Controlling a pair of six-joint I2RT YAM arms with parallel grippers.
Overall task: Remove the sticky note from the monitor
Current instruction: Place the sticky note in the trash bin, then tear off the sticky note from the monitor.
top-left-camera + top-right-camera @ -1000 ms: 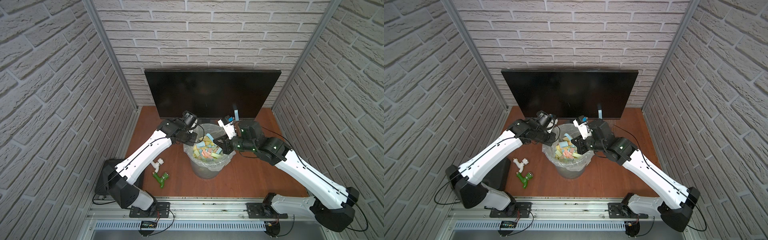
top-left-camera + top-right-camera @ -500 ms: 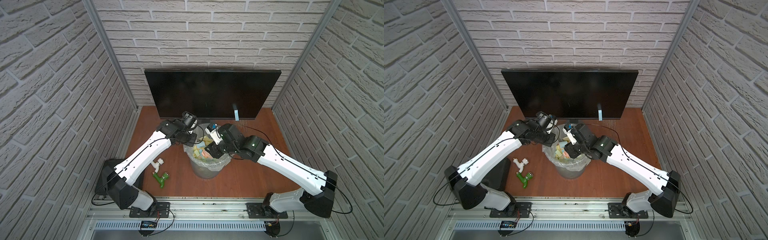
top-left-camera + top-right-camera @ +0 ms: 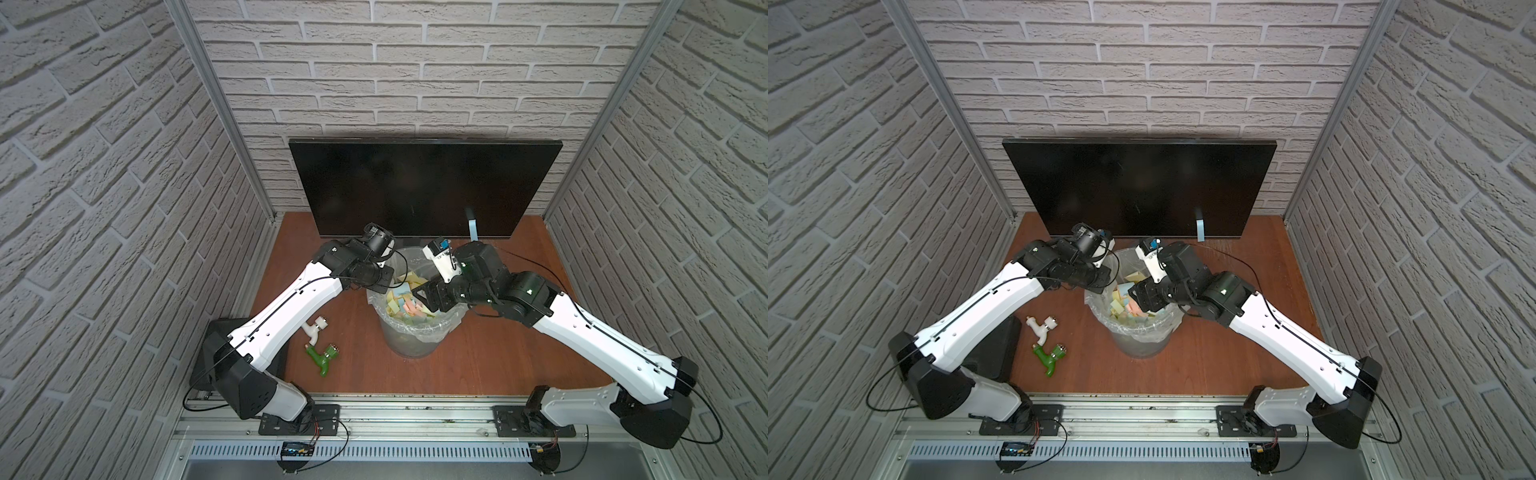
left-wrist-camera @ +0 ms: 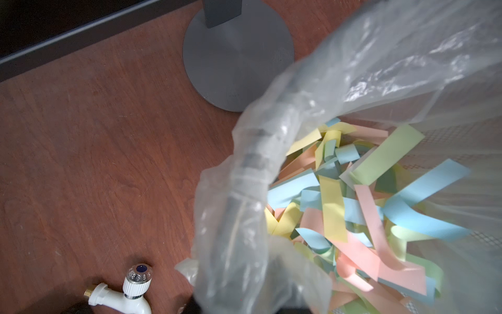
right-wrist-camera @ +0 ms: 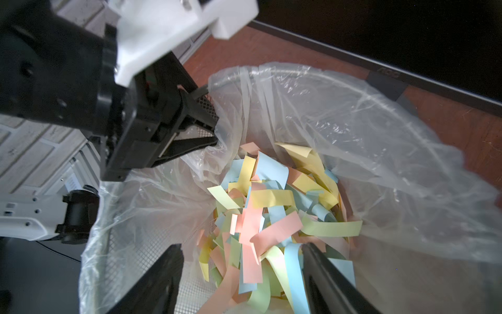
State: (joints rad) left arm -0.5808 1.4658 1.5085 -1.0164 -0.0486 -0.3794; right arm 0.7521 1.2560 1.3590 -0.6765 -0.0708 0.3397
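Note:
The wide black monitor (image 3: 424, 187) (image 3: 1142, 187) stands at the back. A light blue sticky note (image 3: 471, 222) (image 3: 1200, 226) hangs at its lower right edge. In front stands a mesh waste bin (image 3: 411, 345) with a clear liner (image 5: 353, 122), full of coloured notes (image 5: 260, 217). My left gripper (image 3: 388, 282) (image 5: 214, 133) is shut on the bin's rim and liner. Over the bin's right side my right gripper (image 3: 422, 297) (image 5: 240, 246) is open; nothing is clamped between its fingers, and a blue strip (image 5: 293, 271) lies against one of them.
A white tap (image 3: 316, 330) and a green tap (image 3: 322, 357) lie on the brown table (image 3: 498, 365) left of the bin. A black box (image 3: 216, 345) sits under the left arm. The monitor's round grey base (image 4: 239, 54) stands just behind the bin. Brick walls close in three sides.
My right gripper shifted slightly over the bin. The left arm has not moved.

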